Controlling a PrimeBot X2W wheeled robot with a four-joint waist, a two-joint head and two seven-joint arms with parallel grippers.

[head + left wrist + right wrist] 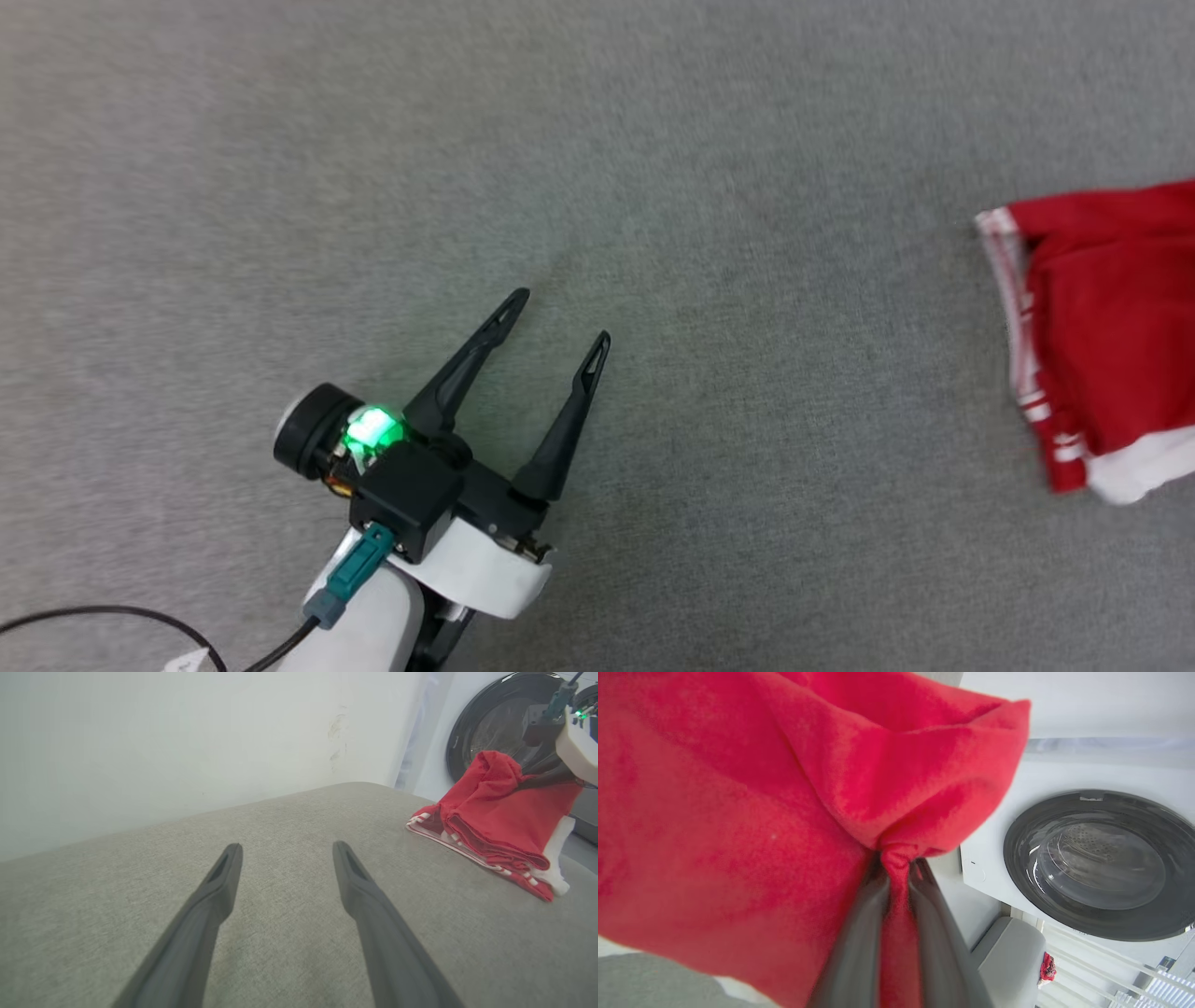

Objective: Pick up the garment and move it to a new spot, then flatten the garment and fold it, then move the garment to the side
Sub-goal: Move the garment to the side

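Leftmost, left claw (560,317) spread wide over gray bench (747,140), well apart from garment (1111,317). Further right, red garment bunched in folds near bench's right edge, striped trim along the side facing the left claw, white sleeve at one corner, upper part lifted off the bench. Pinched there by right claw (899,868), fingers pressed together on a gathered fold of red cloth. Beyond, far right, washing machine (985,812), perforated drum behind round dark glass door; contents impossible to tell.
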